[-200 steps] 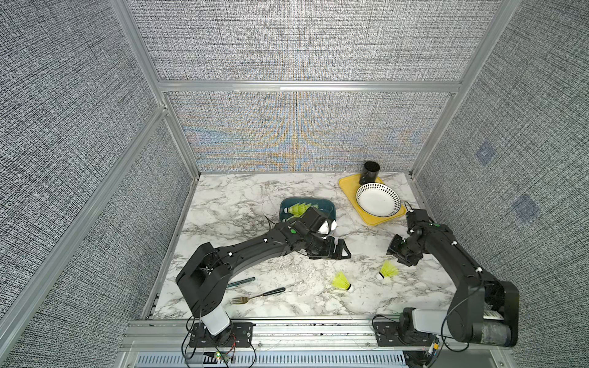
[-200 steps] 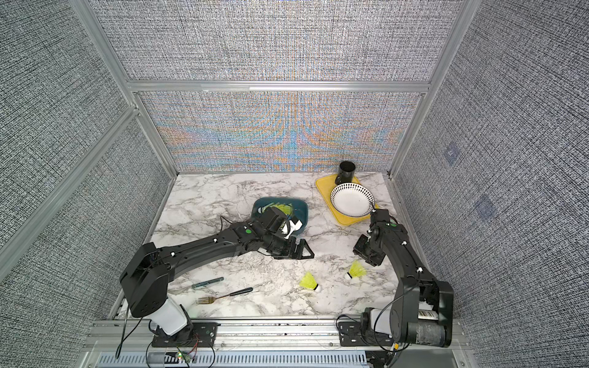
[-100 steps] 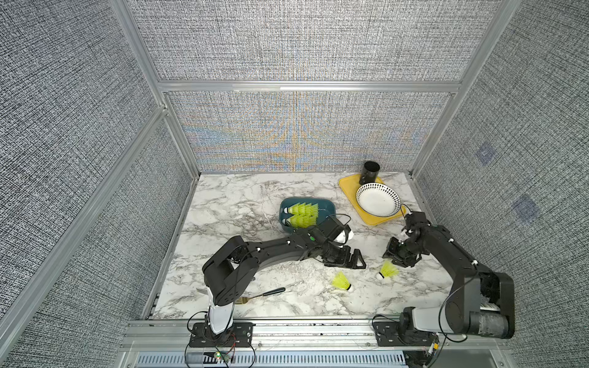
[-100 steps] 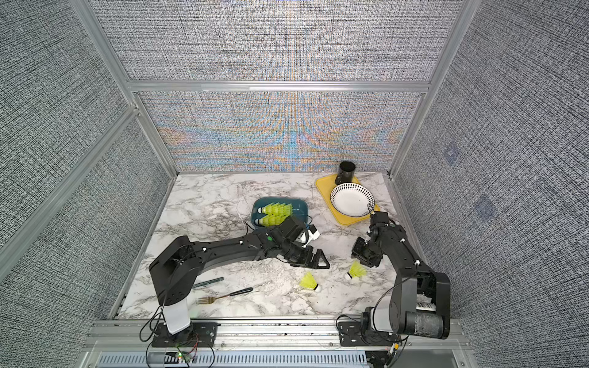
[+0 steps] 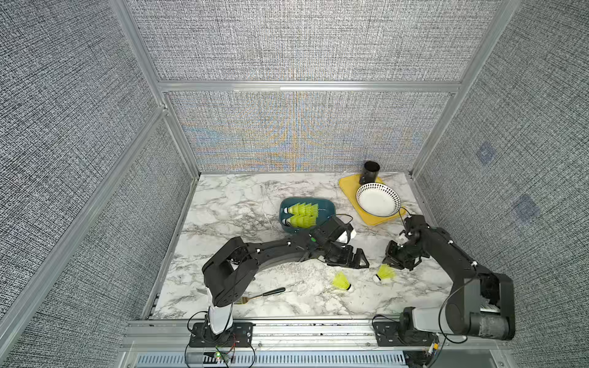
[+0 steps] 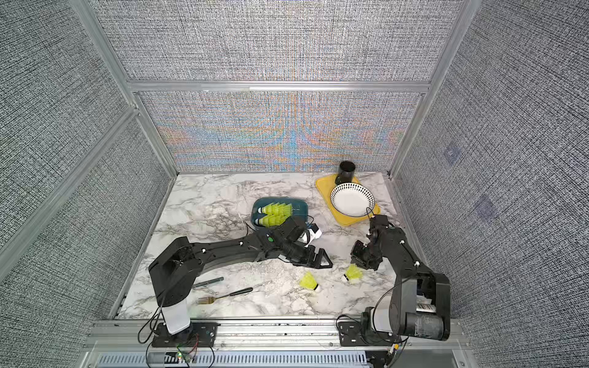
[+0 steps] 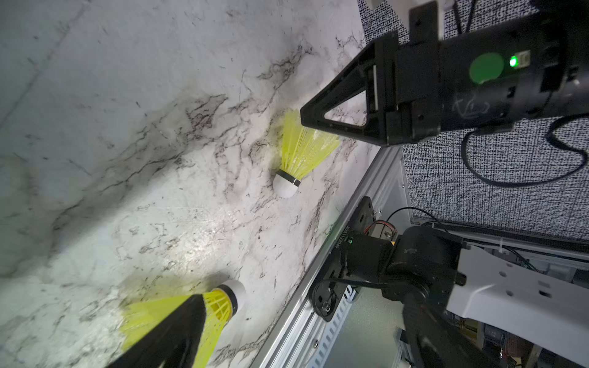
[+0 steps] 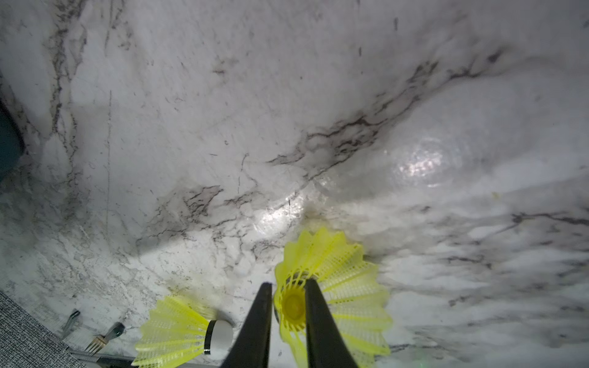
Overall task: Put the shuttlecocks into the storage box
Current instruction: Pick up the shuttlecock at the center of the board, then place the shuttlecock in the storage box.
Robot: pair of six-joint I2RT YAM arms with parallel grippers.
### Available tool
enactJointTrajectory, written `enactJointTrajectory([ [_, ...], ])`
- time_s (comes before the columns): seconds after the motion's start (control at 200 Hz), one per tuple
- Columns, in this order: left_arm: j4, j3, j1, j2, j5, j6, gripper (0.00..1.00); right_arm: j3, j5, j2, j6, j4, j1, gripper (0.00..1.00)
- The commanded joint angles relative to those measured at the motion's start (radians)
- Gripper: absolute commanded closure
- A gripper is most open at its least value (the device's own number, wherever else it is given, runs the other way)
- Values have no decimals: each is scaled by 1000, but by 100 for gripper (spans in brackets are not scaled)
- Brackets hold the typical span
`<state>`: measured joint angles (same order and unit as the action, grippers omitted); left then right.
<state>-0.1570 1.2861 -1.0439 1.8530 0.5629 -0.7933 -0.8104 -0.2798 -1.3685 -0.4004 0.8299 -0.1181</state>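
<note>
The teal storage box (image 5: 328, 205) holds two rows of nested yellow-green shuttlecocks (image 5: 302, 215). On the marble near the front lie two loose shuttlecocks, one (image 5: 341, 281) by itself and one (image 5: 384, 273) under my right gripper (image 5: 389, 263). In the right wrist view the right gripper (image 8: 288, 283) pinches that shuttlecock's skirt (image 8: 338, 267), one finger outside the cone and one over its mouth. My left gripper (image 5: 349, 263) hangs open over the table, just behind the lone shuttlecock (image 7: 223, 302), gripping nothing.
A yellow tray (image 5: 347, 188) at the back right carries a white dotted bowl (image 5: 377, 200) and a black cup (image 5: 369, 172). A fork (image 5: 264, 294) and a dark pen (image 6: 208, 282) lie near the front left. The two grippers are close together.
My left arm swung from over the storage box toward the front right, uncovering the shuttlecocks inside. My right gripper narrowed onto the shuttlecock's skirt; that shuttlecock stays on the table.
</note>
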Motion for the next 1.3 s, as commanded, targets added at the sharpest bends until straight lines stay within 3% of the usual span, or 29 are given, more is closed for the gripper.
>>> enactJointTrajectory([
  [0.0,-5,-4,1,-11,-14,2,1,2,-18,6,-9,11,6,83],
  [0.195,-4,-17,8,-29,-29,-8,1,2,-37,25,-26,3,7,100],
  [0.52,-6,-59,71,-98,-50,-48,1,-78,-162,92,-126,-85,12,100],
  [0.851,-32,-82,162,-191,-124,-136,0,-124,-275,131,-285,-380,21,100],
  [1.296,-47,-103,343,-259,-136,-255,0,-234,-20,10,-425,-649,296,100],
])
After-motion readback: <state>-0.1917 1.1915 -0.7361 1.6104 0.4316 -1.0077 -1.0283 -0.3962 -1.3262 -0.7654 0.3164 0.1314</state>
